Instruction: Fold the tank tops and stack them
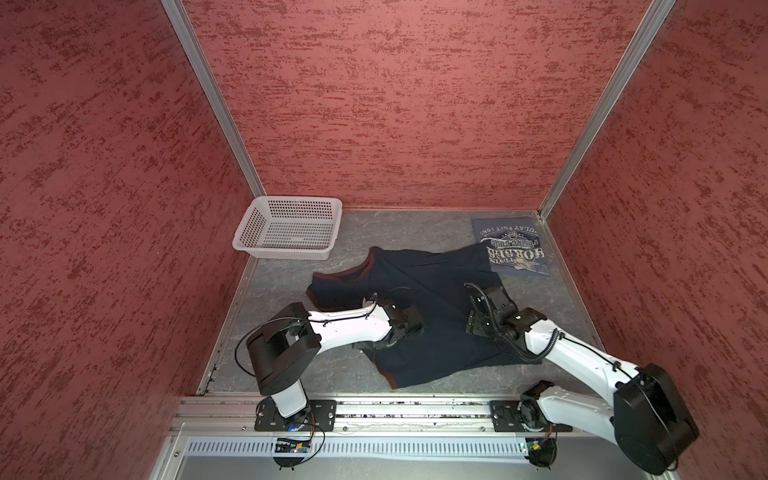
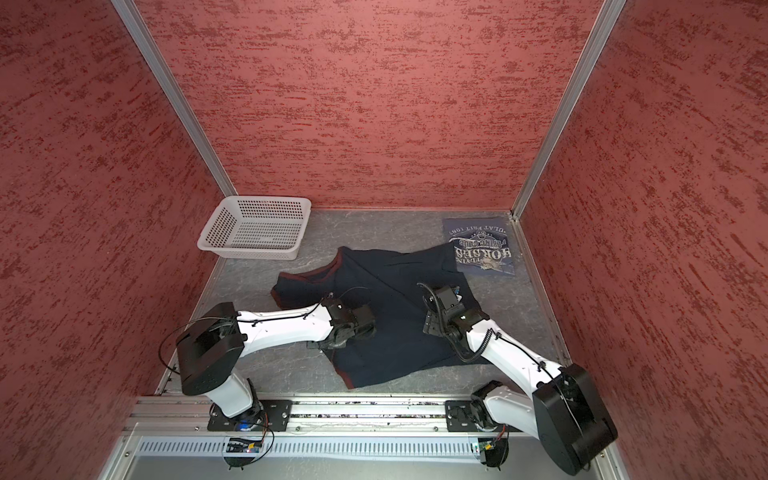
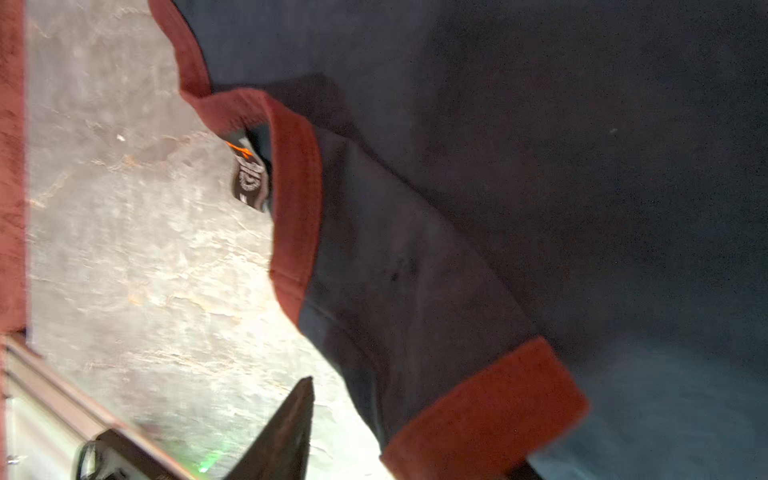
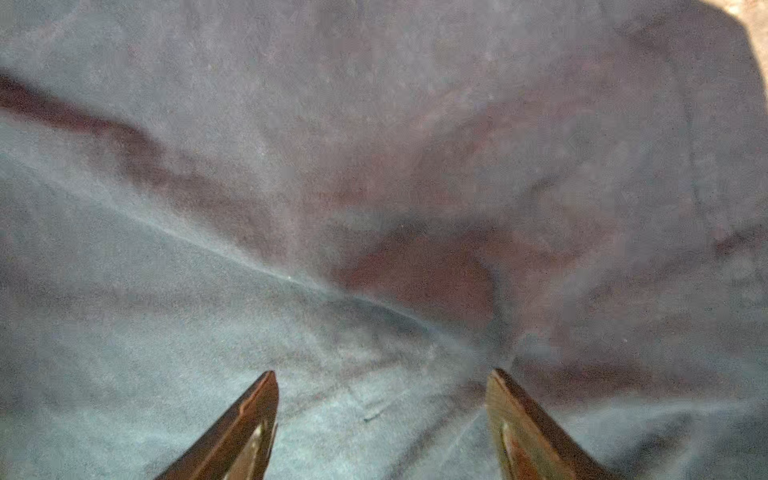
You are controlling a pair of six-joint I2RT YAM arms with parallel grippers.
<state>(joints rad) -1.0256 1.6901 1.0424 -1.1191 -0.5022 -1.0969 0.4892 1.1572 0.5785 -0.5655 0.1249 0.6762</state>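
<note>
A dark navy tank top with maroon trim lies spread and creased mid-table in both top views. A slate-blue tank top with whitish lettering lies folded flat at the back right corner. My left gripper is low at the navy top's near left edge. In the left wrist view one finger stands clear of the maroon-edged strap, which hides the other; the jaws are apart. My right gripper hovers open over the navy cloth, holding nothing.
A white perforated basket sits at the back left. Red textured walls close three sides. A metal rail carrying both arm bases runs along the front edge.
</note>
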